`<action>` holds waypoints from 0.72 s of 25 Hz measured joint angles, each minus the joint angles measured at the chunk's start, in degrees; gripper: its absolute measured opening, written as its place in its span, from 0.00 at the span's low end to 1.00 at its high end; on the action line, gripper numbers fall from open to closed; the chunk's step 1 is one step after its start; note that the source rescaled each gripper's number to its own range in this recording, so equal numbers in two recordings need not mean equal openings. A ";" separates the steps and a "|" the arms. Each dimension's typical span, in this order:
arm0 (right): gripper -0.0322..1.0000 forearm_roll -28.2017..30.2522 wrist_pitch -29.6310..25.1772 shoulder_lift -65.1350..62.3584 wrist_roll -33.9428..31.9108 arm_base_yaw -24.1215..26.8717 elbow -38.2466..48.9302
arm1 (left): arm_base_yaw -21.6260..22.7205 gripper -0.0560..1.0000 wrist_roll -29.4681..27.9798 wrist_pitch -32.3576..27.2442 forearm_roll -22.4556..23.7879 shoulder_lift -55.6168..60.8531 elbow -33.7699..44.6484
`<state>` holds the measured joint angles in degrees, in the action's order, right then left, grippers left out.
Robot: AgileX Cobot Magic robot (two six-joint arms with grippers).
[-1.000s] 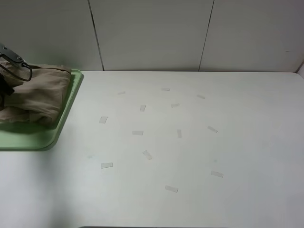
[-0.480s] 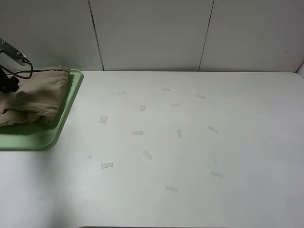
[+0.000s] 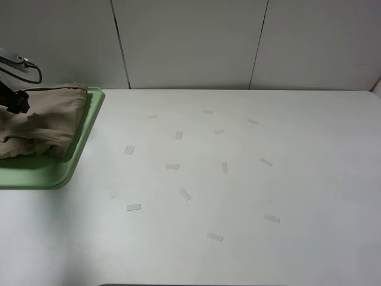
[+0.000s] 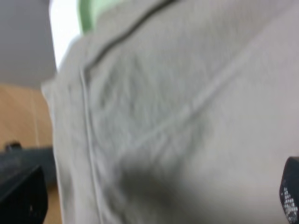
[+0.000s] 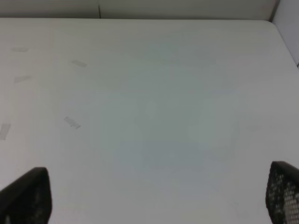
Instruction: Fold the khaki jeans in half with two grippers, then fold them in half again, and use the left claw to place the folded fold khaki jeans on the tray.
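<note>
The khaki jeans (image 3: 44,122) lie folded in a bundle on the mint-green tray (image 3: 56,173) at the far left of the table. My left gripper (image 3: 15,102) hangs just above the jeans' left part at the picture's edge. In the left wrist view the khaki jeans (image 4: 187,102) fill the frame, and the left gripper (image 4: 154,196) has its fingertips (image 4: 21,196) far apart with no cloth pinched between them. My right gripper (image 5: 159,191) is open and empty over bare table, and it does not show in the exterior view.
Several small pale tape strips (image 3: 172,166) are scattered over the middle of the white table (image 3: 286,149). The tray's green rim (image 4: 88,14) shows beyond the cloth. A panelled wall stands behind the table.
The left gripper has opened and let go of the jeans. The jeans have settled lower and flatter on the tray.
</note>
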<state>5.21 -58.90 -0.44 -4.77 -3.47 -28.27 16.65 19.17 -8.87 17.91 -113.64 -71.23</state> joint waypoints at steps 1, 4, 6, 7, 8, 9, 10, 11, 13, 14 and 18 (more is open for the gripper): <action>0.99 0.00 0.00 0.00 0.00 0.00 0.00 | 0.00 1.00 -0.26 -1.45 -0.57 0.47 0.00; 0.99 0.00 0.00 0.00 0.00 0.00 0.00 | 0.00 1.00 -2.95 -4.96 -2.38 2.73 0.00; 0.99 0.00 0.00 0.00 0.00 0.00 0.00 | -0.05 1.00 -5.78 -6.07 -4.10 4.93 0.00; 0.99 -0.05 0.00 0.00 0.00 0.00 0.00 | -0.05 1.00 -7.36 -6.89 -5.23 6.37 0.00; 0.99 -0.05 0.00 0.00 0.00 0.00 0.00 | -0.05 1.00 -8.66 -7.75 -6.21 7.64 0.00; 0.99 -0.05 0.00 0.00 0.00 0.00 0.00 | -0.05 1.00 -9.79 -9.33 -7.33 9.22 0.00; 0.99 -0.05 0.00 0.00 0.00 0.00 0.00 | -0.05 1.00 -11.00 -11.17 -8.46 10.79 0.00; 0.99 -0.05 0.00 0.00 0.00 0.00 0.00 | -0.05 1.00 -12.16 -12.96 -9.72 12.25 0.00; 0.99 -0.05 0.00 0.00 0.00 0.00 0.00 | -0.05 1.00 -13.93 -16.16 -12.40 14.98 0.00; 0.99 -0.05 0.00 0.00 0.00 0.00 0.00 | -0.05 0.99 -14.34 -18.22 -13.79 16.49 0.00; 0.99 -0.05 0.00 0.00 0.05 0.00 0.00 | -0.05 0.99 -14.85 -27.12 -16.25 22.89 0.00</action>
<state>5.16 -58.90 -0.44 -4.72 -3.47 -28.27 16.59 4.32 -35.99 1.67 -90.75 -71.23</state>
